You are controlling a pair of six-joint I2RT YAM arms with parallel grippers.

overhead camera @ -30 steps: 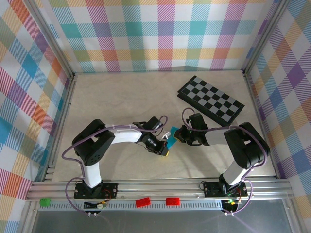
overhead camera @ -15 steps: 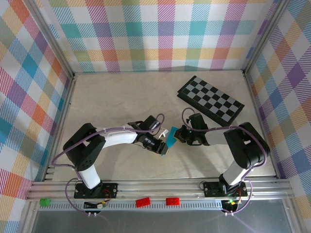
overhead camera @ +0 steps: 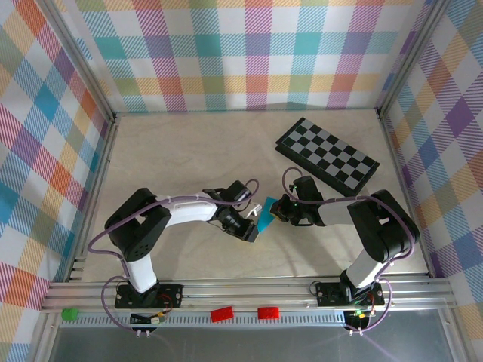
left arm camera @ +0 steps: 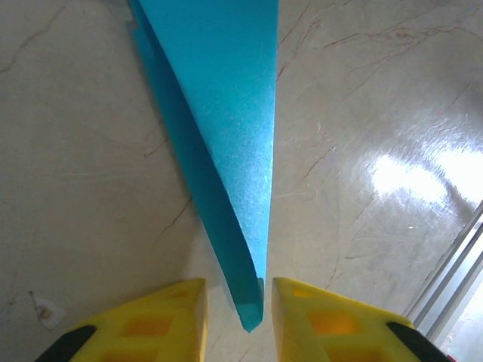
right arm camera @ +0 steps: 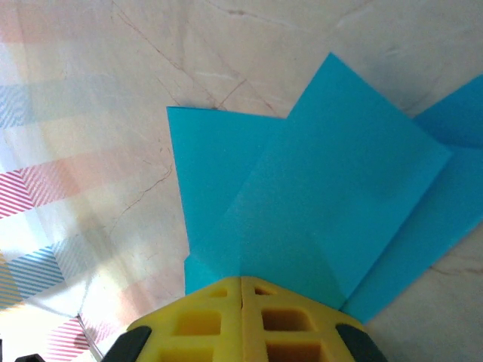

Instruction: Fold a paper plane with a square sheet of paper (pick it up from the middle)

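One square sheet of paper (overhead camera: 264, 214), folded to a taper, low over the table (overhead camera: 189, 151) between the arms.
Right gripper (right arm camera: 241, 290) clamped on its wide end; left gripper (left arm camera: 238, 302) parted around the pointed tip, seemingly untouched. Centre the crease between the jaws before pinching, keeping layers aligned.

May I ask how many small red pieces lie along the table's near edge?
2. One red piece lies on the grey strip left of centre; the other red piece lies just right of it. None seems hidden.
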